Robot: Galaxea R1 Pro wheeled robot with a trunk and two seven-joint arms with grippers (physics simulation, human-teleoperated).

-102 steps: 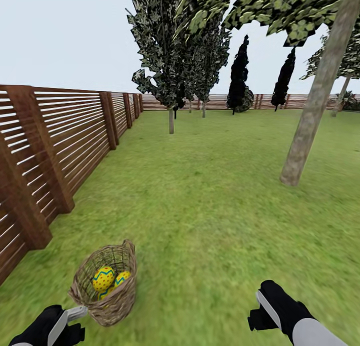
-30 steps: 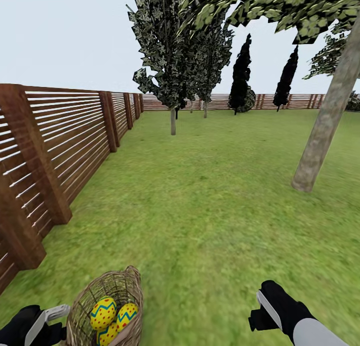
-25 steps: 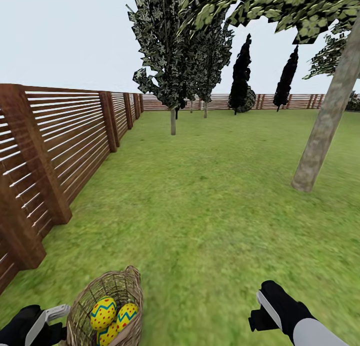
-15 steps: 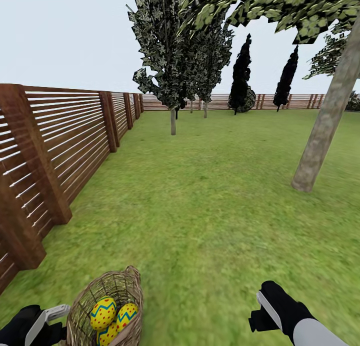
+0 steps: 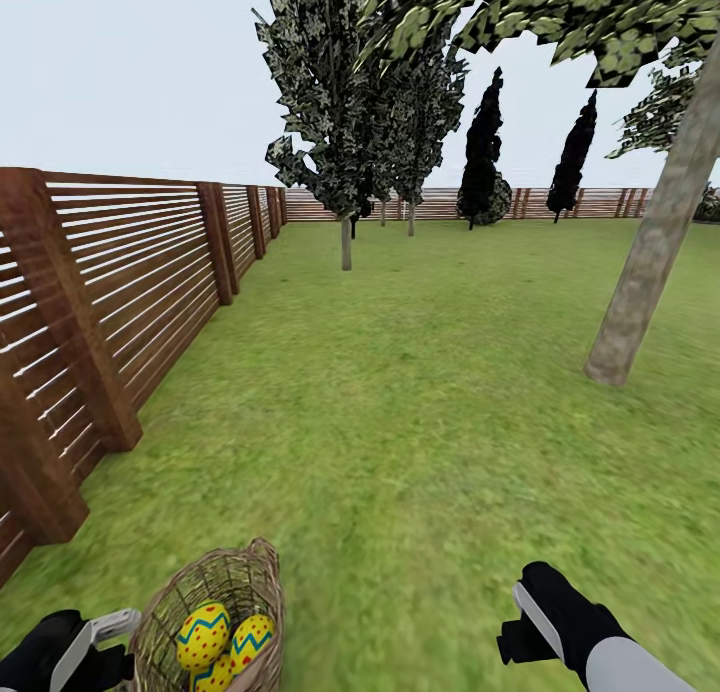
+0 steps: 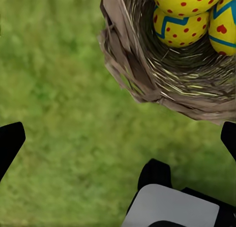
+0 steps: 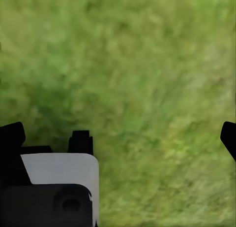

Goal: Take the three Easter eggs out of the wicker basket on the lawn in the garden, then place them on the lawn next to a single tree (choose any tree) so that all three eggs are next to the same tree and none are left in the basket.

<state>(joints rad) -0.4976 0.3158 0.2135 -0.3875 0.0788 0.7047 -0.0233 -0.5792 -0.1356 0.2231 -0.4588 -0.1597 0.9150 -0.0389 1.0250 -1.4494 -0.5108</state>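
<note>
The wicker basket [image 5: 215, 612] stands on the lawn [image 5: 420, 422] at the bottom left of the head view. It holds three yellow Easter eggs with teal zigzags and red dots [image 5: 203, 635] [image 5: 250, 640] [image 5: 214, 677]. My left gripper [image 5: 95, 640] hovers just left of the basket, open and empty. In the left wrist view the basket [image 6: 147, 74] and its eggs [image 6: 179, 30] lie beyond the wide-spread fingers of the left gripper [image 6: 118, 138]. My right gripper [image 5: 530, 612] hangs open over bare grass, as the right wrist view [image 7: 120, 136] confirms. The nearest tree [image 5: 645, 272] leans at the right.
A brown slatted fence [image 5: 120, 282] runs along the left side and across the back. More leafy trees [image 5: 345, 242] and dark cypresses [image 5: 480, 172] stand far off. Open grass stretches between the basket and the leaning trunk.
The whole view has crept forward since 3.4 s ago, so basket and eggs now sit lower in the picture. Both grippers keep their places, open.
</note>
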